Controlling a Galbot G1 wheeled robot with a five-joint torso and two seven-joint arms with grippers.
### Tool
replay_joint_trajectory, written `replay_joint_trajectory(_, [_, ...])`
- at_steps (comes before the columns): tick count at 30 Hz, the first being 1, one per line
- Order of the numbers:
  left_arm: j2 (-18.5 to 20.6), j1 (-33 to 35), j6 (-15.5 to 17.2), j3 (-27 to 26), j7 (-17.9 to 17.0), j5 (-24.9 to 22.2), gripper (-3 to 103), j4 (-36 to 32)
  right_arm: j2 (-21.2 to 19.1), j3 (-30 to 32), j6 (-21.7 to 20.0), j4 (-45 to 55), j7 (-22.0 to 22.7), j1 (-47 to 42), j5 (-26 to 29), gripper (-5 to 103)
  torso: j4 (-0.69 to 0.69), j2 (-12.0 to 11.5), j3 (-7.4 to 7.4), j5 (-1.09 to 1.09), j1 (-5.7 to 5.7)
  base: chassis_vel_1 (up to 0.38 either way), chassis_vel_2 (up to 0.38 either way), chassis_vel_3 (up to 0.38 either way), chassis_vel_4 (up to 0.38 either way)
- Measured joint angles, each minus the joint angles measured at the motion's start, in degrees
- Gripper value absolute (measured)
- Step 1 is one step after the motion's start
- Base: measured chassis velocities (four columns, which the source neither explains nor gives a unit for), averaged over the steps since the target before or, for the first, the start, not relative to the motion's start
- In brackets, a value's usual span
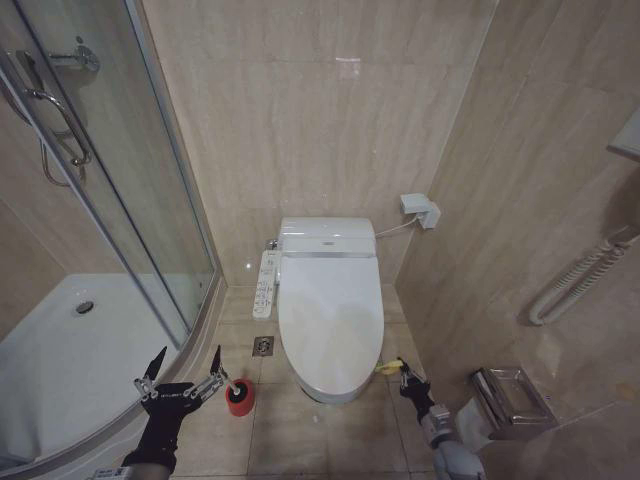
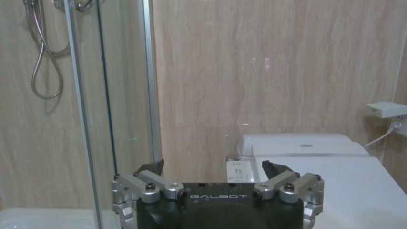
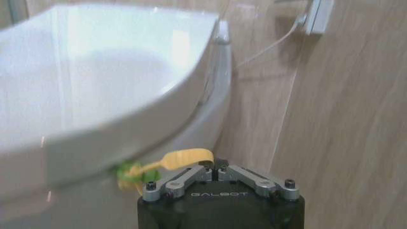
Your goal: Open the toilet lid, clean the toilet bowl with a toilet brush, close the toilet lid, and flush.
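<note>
Looking down from the head camera, I see the toilet lid (image 1: 330, 320) lying shut over the toilet bowl (image 1: 325, 392), which stands against the back wall between the shower enclosure (image 1: 110, 200) on my left and the tiled side wall on my right. My right end effector (image 1: 407, 378) sits low at the lid's front right edge, just where the yellow-green strap (image 1: 388, 367) sticks out. In the right wrist view the strap (image 3: 184, 158) runs from the lid's rim (image 3: 95, 109) straight into the clenched fingers, so I read the right end effector (image 3: 213, 168) as grasping the strap. My left end effector (image 1: 185, 375) hangs near the floor to the left of the bowl, its fingers spread wide and released, holding nothing. The small red holder (image 1: 239, 398) with the toilet brush (image 1: 232, 386) stands on the floor tiles just beside that end effector's inner fingertip; I cannot tell whether they touch. In the left wrist view the left end effector (image 2: 213, 168) points toward the back wall, with the lid (image 2: 356, 186) off to one side. The narrow button panel (image 1: 266, 283) lies along the bowl's left side.
</note>
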Motion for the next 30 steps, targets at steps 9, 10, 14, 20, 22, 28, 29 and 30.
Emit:
replay_joint_trajectory(9, [0.0,0.0,0.0,0.0,0.0,0.0,100,0.0,-1.24,-1.27,-3.2,6.75,1.15,-0.65,4.22,1,0.02,0.0,0.01,0.02,0.0,0.0,0.0,0.0,0.0])
replay_joint_trajectory(10, [0.0,0.0,0.0,0.0,0.0,0.0,100,0.0,-1.53,-1.33,-3.57,7.55,1.36,-0.71,4.64,1,0.02,0.0,0.01,0.02,0.0,0.0,0.0,0.0,0.0])
replay_joint_trajectory(14, [0.0,0.0,0.0,0.0,0.0,0.0,100,0.0,-2.29,-1.36,-4.28,9.68,1.84,-0.82,5.82,1,0.01,-0.01,0.01,0.02,0.0,0.0,0.0,0.0,0.0])
replay_joint_trajectory(20, [0.0,0.0,0.0,0.0,0.0,0.0,100,0.0,-3.46,-1.29,-5.37,12.96,2.46,-1.29,8.0,1,0.0,0.0,0.0,0.01,0.0,0.0,0.0,0.0,0.0])
replay_joint_trajectory(22, [0.0,0.0,0.0,0.0,0.0,0.0,100,0.0,-4.14,-1.15,-5.94,14.55,2.74,-1.51,9.17,1,0.0,0.0,0.0,0.01,0.0,0.0,0.0,0.0,0.0])
replay_joint_trajectory(28, [0.0,0.0,0.0,0.0,0.0,0.0,100,0.0,-5.72,-0.73,-7.31,17.45,3.73,-1.43,11.75,1,0.01,0.0,0.0,0.01,-0.01,0.0,0.0,0.0,0.0])
replay_joint_trajectory(29, [0.0,0.0,0.0,0.0,0.0,0.0,100,0.0,-5.72,-0.73,-7.31,17.45,3.73,-1.43,11.75,1,0.01,0.0,0.0,0.01,-0.01,0.0,0.0,0.0,0.0])
replay_joint_trajectory(30, [0.0,0.01,0.0,0.0,0.0,0.0,100,0.0,-6.08,-0.69,-7.59,17.73,3.93,-1.19,12.16,1,0.01,0.0,0.0,0.01,-0.01,0.0,0.0,0.0,0.0])
